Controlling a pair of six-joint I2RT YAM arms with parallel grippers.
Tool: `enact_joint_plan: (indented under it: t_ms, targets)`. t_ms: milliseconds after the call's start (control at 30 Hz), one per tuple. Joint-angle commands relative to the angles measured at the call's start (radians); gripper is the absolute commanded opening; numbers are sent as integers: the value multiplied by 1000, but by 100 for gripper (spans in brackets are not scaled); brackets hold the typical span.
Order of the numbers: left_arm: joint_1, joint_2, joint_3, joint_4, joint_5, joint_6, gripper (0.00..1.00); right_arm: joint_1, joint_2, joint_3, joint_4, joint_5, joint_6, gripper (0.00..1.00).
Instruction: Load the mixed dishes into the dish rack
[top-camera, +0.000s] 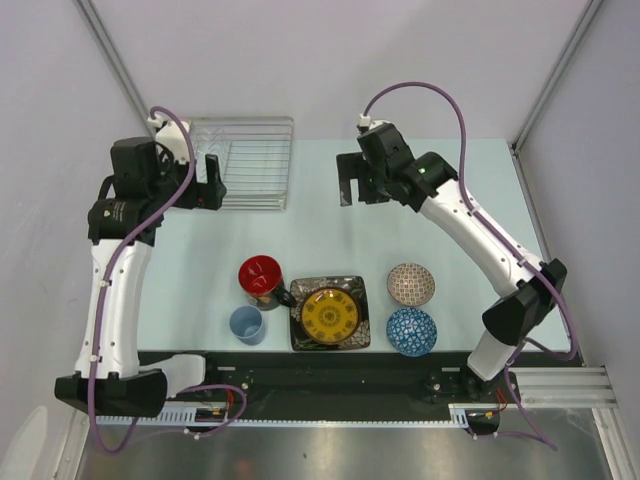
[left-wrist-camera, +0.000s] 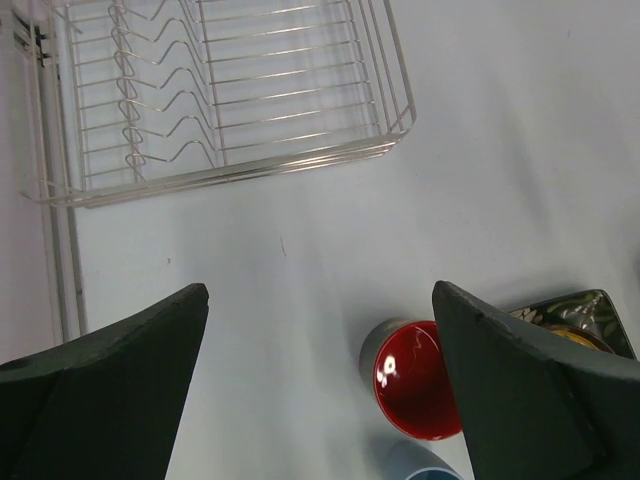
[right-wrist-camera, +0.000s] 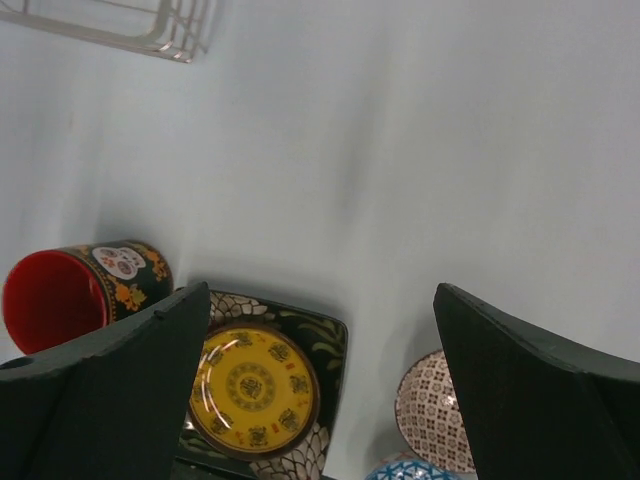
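My 2 hands hang in the air over the table (top-camera: 330, 215). My left hand (left-wrist-camera: 320, 290) is open wide and holds nothing. My right hand (right-wrist-camera: 320, 290) is open wide too, with nothing in it.

Seen from the top, the rack (top-camera: 245, 160) sits at 11 o'clock on the table. My left hand is by the rack's 9 o'clock side. My right hand is out at the rack's 3 o'clock, apart from it.

All 6 dishes sit on the table at 6 o'clock, well apart from the rack. The mug (top-camera: 260, 277) shows its red inside. The cup (top-camera: 247, 324) is just beside it, at the mug's 7 o'clock. The square plate (top-camera: 352, 287) is at the mug's 4 o'clock, and the yellow plate (top-camera: 329, 313) lies on top of it. The pink bowl (top-camera: 411, 284) is at the square plate's 2 o'clock. The blue bowl (top-camera: 411, 331) is just beside the pink bowl, at its 6 o'clock.
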Motion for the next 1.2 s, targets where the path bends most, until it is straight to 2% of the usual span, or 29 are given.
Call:
enact_joint_plan:
  t_ms: [0,67,100,133,233,267,333,367,400,500,767,1167]
  targets:
    - [0,1,-25,96,-39,-12,100,10,107,160,91,-84,-39,100]
    - [0,18,-31,119,-47,-18,100,16,184,268,83,-60,-55,100]
    - [0,26,-37,125,-50,-21,98,19,293,332,47,-54,-66,100]
    - [0,41,-42,134,-64,-24,97,19,351,503,21,-49,-68,100]
    - [3,53,-68,176,-67,-29,97,26,583,806,-52,-37,-82,100]
    - [3,55,-76,197,-68,-26,97,29,613,828,-42,-32,-86,100]
    - [6,53,-100,216,-48,-24,97,23,639,798,51,-15,-85,100]
    - [6,52,-109,232,-44,-24,96,18,633,705,94,-15,-72,99]
    - [6,49,-129,240,-39,-22,96,6,626,654,182,-23,-59,95]
    - [6,52,-155,263,-19,-13,96,-5,617,523,310,-63,-3,89]
    - [8,36,-232,332,2,7,95,9,641,454,485,-178,53,91]
    - [8,-6,-297,369,25,10,96,9,774,473,583,-165,184,91]
